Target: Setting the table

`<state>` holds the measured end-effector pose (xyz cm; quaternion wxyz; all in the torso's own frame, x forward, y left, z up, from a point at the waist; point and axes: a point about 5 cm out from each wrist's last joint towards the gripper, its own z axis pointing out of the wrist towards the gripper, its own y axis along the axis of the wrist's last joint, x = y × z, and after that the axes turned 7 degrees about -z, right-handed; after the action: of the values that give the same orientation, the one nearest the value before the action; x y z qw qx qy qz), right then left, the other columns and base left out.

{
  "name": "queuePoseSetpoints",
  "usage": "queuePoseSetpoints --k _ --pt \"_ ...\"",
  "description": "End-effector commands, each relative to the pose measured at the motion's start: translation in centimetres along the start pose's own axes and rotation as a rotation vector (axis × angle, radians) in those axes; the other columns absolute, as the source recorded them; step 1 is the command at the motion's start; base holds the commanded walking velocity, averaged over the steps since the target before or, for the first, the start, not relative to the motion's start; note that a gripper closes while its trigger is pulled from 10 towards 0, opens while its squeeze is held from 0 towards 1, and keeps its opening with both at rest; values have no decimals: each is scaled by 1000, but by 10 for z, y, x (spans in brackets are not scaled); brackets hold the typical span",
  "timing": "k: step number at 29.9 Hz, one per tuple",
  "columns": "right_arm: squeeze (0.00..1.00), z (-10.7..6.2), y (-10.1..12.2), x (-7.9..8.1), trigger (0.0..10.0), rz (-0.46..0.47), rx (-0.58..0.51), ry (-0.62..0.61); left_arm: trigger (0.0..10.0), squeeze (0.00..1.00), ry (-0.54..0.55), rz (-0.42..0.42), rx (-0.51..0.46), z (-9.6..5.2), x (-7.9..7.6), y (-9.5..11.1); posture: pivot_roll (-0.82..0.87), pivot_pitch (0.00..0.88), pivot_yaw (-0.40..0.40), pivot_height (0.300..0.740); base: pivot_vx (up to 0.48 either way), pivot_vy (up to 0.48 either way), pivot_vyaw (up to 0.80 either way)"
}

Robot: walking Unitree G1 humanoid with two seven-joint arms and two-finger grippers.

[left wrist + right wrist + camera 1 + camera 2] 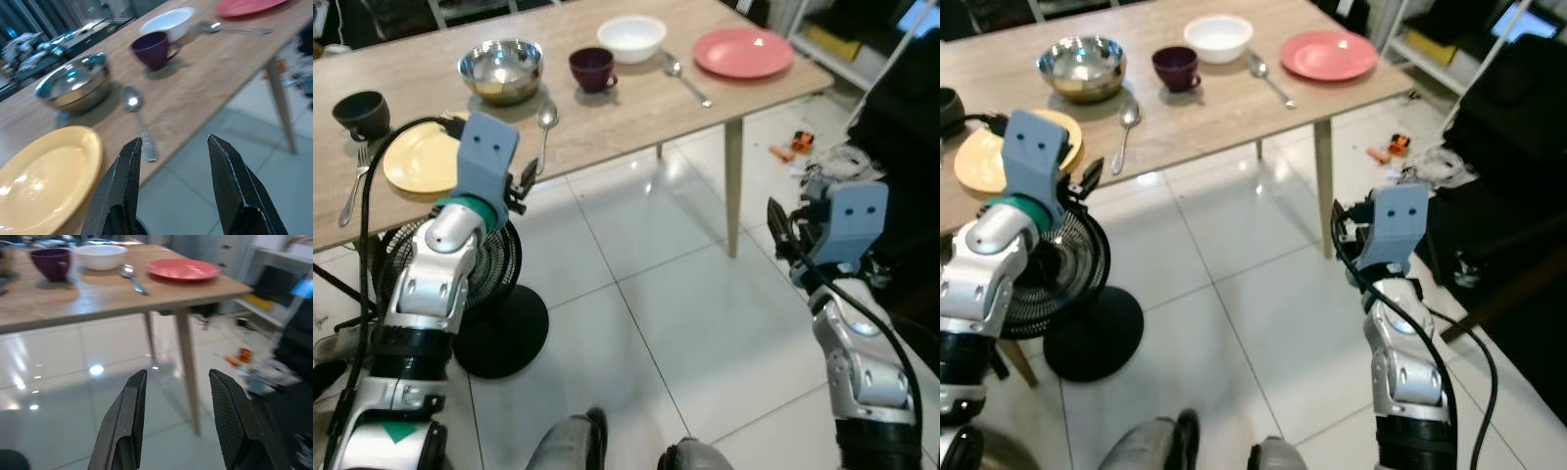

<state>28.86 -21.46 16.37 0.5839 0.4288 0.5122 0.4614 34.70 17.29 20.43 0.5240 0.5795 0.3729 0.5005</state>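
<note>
the left arm's grey housing covers the near edge of the yellow plate [419,157]. the black cup [948,104] at the table's left end is cut by the frame edge. clutter [266,374] beyond the table's right corner stays blurred, unidentifiable.

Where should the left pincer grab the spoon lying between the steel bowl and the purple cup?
Probably the handle end of the spoon. It lies flat, its bowl pointing toward the far side of the table and its handle running to the near edge, next to the yellow plate. The left pincer is open and already facing that edge, so come from the robot's side and close across the thin handle.
</note>
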Motion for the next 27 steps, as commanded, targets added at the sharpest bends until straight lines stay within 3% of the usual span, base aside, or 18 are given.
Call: queuePoseSetpoints --k 1,27 --pt "0 -2 -3 2 10000 9 11 2 10000 0 5 -4 16 -2 3 -4 9 17 90 740 -341 0 0" --pt "0 -1 -2 1 10000 2 9 -1 10000 0 -10 -7 9 2 -1 -3 -2 6 93 740 -345 0 0"
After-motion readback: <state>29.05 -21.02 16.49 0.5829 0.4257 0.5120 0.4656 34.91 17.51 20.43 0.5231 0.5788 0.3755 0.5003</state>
